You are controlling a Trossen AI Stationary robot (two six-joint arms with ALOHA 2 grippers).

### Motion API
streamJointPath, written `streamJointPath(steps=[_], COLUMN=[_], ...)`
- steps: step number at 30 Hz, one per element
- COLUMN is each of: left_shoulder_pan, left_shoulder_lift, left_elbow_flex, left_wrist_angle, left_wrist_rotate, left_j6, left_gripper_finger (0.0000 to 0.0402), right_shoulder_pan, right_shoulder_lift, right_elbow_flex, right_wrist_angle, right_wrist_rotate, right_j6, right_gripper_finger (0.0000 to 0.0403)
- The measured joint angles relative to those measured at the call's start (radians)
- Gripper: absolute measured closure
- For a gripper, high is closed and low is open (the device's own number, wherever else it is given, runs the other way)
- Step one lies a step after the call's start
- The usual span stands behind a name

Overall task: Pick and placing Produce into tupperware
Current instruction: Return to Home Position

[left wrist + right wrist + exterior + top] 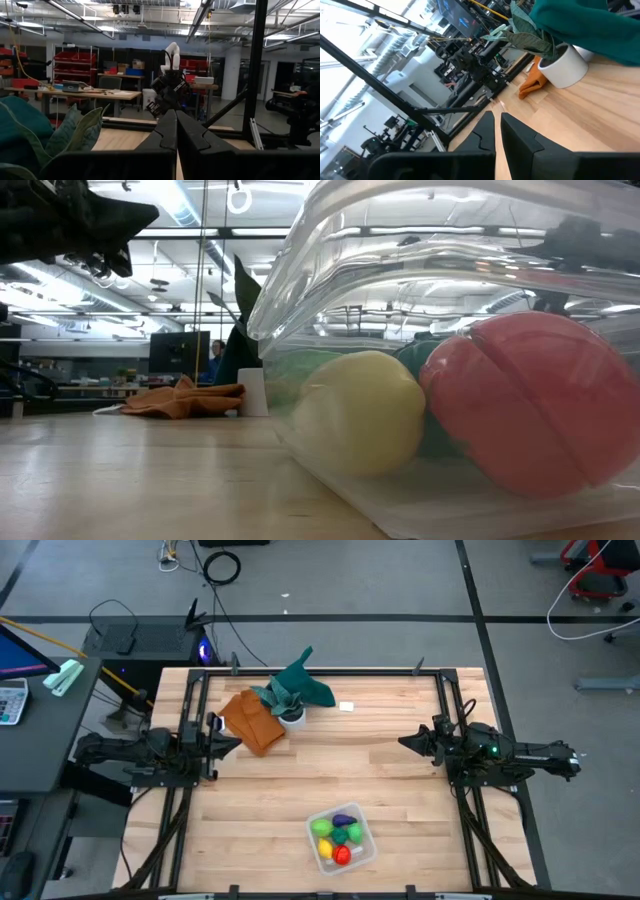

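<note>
The clear tupperware [341, 836] sits near the table's near edge and fills the low view [450, 290]. Inside it lie the produce: a purple piece [345, 819], green pieces [322, 828], a yellow one [326, 849] [360, 412] and a red one [342, 855] [535, 400]. My left gripper [232, 743] [176, 131] hovers at the table's left side, shut and empty. My right gripper [405, 742] [497, 125] hovers at the right side, fingers together, empty. Both stay far from the container.
A white pot with teal-green leaves [291, 692] [563, 67] stands at the far middle, with an orange-brown cloth [252, 720] [185, 400] beside it on its left. A small white tag [346, 706] lies to its right. Bare wood spans the table's middle between the arms.
</note>
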Motion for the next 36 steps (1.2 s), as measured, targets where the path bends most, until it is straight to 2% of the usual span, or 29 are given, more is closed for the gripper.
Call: streamJointPath(steps=[7, 23, 31, 36], left_shoulder_pan=[0.000, 0.000, 0.000, 0.000], left_shoulder_lift=[0.000, 0.000, 0.000, 0.000], left_elbow_flex=[0.000, -0.001, -0.001, -0.001], left_wrist_angle=[-0.009, -0.043, -0.057, -0.094], left_wrist_rotate=[0.000, -0.002, -0.102, -0.112], left_j6=[-0.025, -0.080, -0.137, -0.209], left_gripper_finger=[0.0392, 0.0394, 0.0394, 0.0389], right_shoulder_pan=[0.000, 0.000, 0.000, 0.000], right_shoulder_lift=[0.000, 0.000, 0.000, 0.000], right_elbow_flex=[0.000, 0.000, 0.000, 0.000], right_wrist_angle=[0.003, 0.005, 0.003, 0.003], right_wrist_rotate=[0.008, 0.006, 0.006, 0.006], right_j6=[-0.076, -0.109, -0.109, -0.109], right_gripper_finger=[0.0403, 0.0403, 0.0403, 0.0403])
